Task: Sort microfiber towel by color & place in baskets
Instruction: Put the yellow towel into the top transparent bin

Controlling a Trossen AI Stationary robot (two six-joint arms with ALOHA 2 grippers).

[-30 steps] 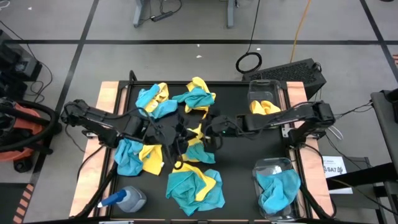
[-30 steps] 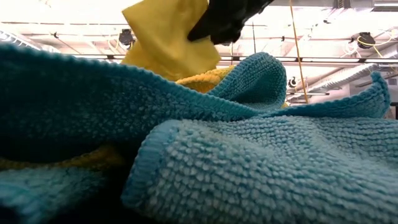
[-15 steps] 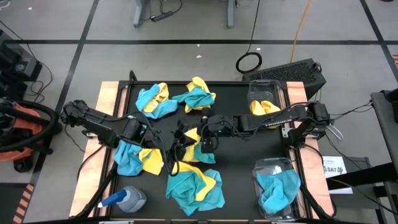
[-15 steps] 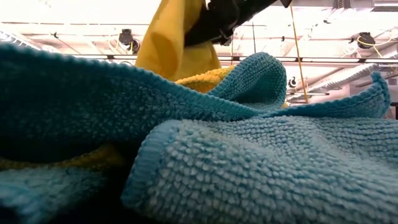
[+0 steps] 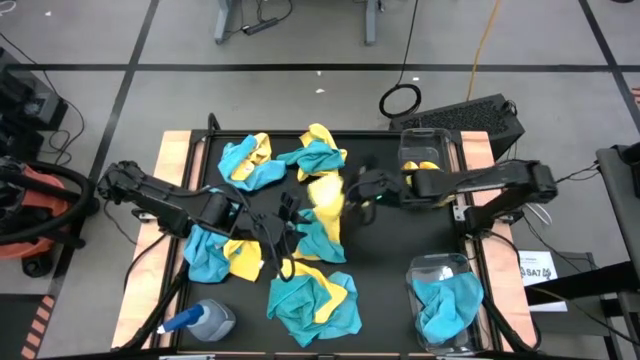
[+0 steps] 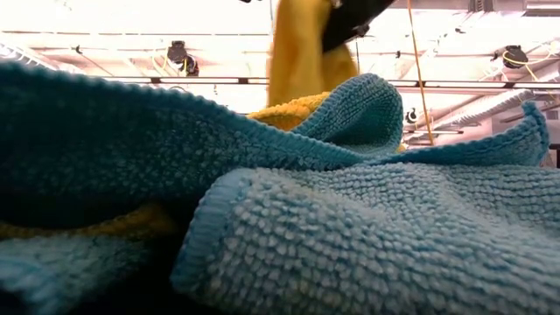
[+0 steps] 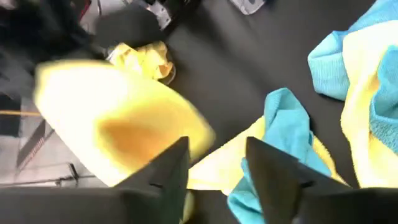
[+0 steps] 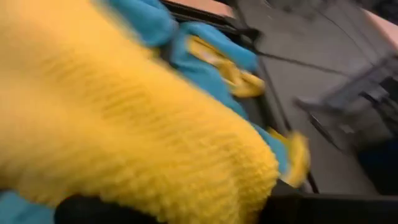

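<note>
1. the right gripper (image 5: 352,192), just right of frame centre in the high view, has its fingers pinched tight on a yellow towel (image 5: 328,196) that hangs lifted off the black table (image 5: 385,255).
2. the left gripper (image 5: 287,222), at centre and just below that towel, has its two fingers (image 7: 166,172) spread apart with nothing between them, over a teal towel (image 5: 322,235).
3. mixed yellow and teal piles lie at upper centre, left and bottom centre.
4. the upper-right basket (image 5: 425,160) holds yellow cloth; the lower-right basket (image 5: 445,297) holds teal.
</note>
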